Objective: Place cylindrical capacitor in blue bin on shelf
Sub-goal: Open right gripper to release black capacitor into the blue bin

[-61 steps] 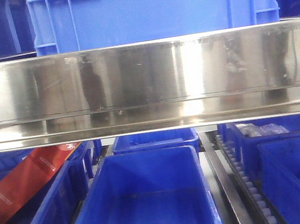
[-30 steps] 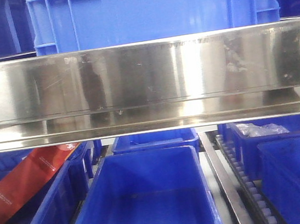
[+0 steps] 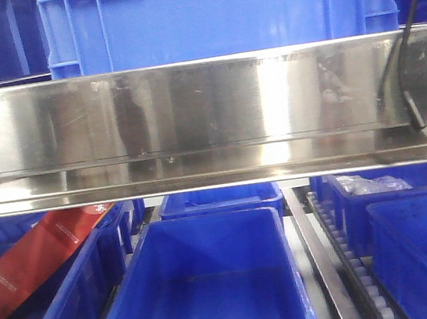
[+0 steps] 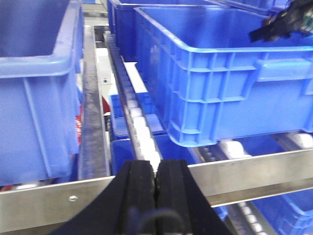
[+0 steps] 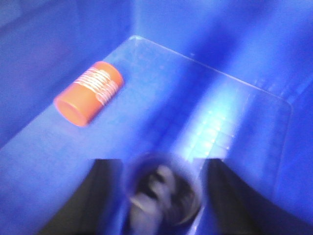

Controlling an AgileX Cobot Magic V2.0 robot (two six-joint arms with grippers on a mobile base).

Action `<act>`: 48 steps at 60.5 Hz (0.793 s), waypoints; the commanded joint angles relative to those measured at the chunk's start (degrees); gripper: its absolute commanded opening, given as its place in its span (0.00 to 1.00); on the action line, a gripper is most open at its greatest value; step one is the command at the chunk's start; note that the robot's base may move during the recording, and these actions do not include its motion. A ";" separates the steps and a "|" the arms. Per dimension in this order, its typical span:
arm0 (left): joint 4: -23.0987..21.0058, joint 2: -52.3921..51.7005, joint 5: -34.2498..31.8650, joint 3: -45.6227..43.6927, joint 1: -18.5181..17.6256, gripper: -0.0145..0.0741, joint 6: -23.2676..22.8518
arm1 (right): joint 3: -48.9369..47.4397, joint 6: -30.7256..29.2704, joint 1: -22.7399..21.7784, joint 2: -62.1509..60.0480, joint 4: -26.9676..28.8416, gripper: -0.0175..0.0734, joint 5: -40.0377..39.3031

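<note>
My right pincer [image 5: 164,196] hangs inside the blue bin [image 5: 234,122] on the shelf [image 3: 192,115], its two dark fingers apart with the cylindrical capacitor [image 5: 164,193] between them. The picture is blurred there, so I cannot tell whether the fingers hold it or whether it is already slipping free. An orange can [image 5: 88,93] lies on its side on the bin floor, well apart from my fingers to the left.

I judge this to be the release step: the carry is over and the capacitor is above the floor of the bin. Next comes opening wider if it is not yet loose, then lifting straight up — clear of the bin walls and of the black cable [image 3: 403,48] that drapes across the steel rail in the front view.

My left pincer [image 4: 155,191] is pressed together on nothing, parked just before the shelf rail, facing the roller track between bins.
</note>
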 commanded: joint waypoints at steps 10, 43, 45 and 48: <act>-0.63 -0.29 -0.42 0.15 0.07 0.04 0.00 | -1.64 -0.06 -0.01 -1.59 0.16 0.80 0.45; -0.63 -0.29 -0.42 0.15 0.07 0.04 0.00 | 10.56 1.04 -0.01 -25.14 0.28 0.13 -1.11; -0.63 -0.29 -0.42 0.15 0.07 0.04 0.00 | 13.62 1.04 -0.01 -27.71 0.28 0.12 -2.96; -0.63 -0.29 -0.42 0.15 0.07 0.04 0.00 | 19.01 1.04 -0.01 -32.11 0.28 0.10 -6.30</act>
